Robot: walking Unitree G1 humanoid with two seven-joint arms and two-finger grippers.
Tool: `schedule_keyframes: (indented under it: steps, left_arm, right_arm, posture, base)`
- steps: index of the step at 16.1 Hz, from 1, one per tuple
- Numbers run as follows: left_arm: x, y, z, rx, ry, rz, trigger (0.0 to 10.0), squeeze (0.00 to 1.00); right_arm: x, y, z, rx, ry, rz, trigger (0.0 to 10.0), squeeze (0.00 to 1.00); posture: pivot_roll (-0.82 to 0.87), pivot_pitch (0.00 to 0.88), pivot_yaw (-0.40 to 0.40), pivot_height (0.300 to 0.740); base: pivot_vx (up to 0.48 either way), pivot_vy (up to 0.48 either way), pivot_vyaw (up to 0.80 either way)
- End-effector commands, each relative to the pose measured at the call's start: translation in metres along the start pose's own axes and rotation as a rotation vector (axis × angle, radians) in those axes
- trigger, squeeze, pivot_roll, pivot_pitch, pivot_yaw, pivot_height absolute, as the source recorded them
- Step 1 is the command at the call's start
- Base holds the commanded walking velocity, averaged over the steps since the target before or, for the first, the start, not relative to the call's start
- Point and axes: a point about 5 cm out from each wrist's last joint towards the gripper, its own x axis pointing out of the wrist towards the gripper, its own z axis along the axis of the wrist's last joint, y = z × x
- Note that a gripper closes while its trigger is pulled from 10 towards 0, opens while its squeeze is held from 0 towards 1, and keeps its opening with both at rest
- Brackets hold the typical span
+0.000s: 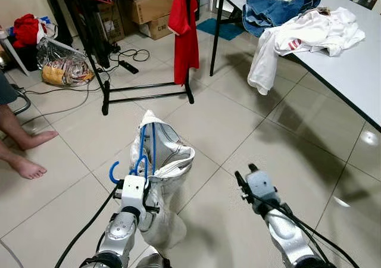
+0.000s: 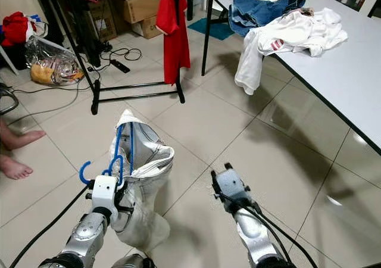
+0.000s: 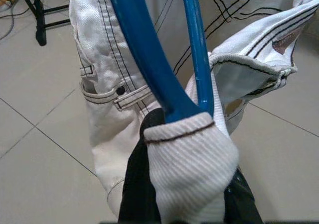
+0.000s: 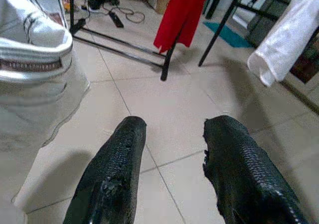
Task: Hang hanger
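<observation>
The left gripper (image 1: 138, 187) is clamped on the blue hanger (image 1: 144, 152) near its neck, a fold of white jeans (image 1: 162, 178) pinched in with it. The hanger is stiff and light; the jeans hang limp and add swinging weight, so the neck grip likely suits. The right gripper (image 4: 169, 169) is empty, fingers parted. Glossy tiled floor (image 1: 238, 131); a black rack (image 1: 146, 89) with a red garment (image 1: 186, 30) stands ahead, a desk (image 1: 357, 71) with 1 heap of clothes at right.
</observation>
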Motion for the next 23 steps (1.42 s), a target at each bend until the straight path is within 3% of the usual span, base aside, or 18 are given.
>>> schedule_keyframes:
  steps: [1, 8, 14, 23]
  left_arm:
    - [0.003, 0.002, 0.006, -0.019, -0.019, 0.012, 10.0, 0.0]
    - [0.003, 0.001, 0.004, -0.026, -0.003, 0.008, 10.0, 0.0]
    - [0.001, 0.002, -0.002, -0.014, 0.041, 0.004, 10.0, 0.0]
    - [0.001, 0.002, -0.002, -0.012, 0.038, 0.013, 10.0, 0.0]
  right_arm:
    - [-0.002, 0.0, -0.005, -0.014, 0.021, 0.015, 10.0, 0.0]
    - [-0.003, 0.001, -0.01, 0.005, 0.046, 0.021, 10.0, 0.0]
    - [-0.007, -0.011, -0.023, 0.13, 0.154, -0.156, 10.0, 0.0]
    - [-0.012, -0.007, -0.028, 0.106, 0.171, -0.124, 10.0, 0.0]
  posture:
    - [-0.02, 0.0, 0.045, 0.74]
    - [-0.01, 0.0, 0.041, 0.74]
    - [-0.02, 0.0, 0.047, 0.74]
    - [-0.02, 0.007, 0.033, 0.74]
  base:
    - [0.0, 0.0, 0.0]
    - [0.0, 0.0, 0.0]
    - [0.0, 0.0, 0.0]
    - [0.0, 0.0, 0.0]
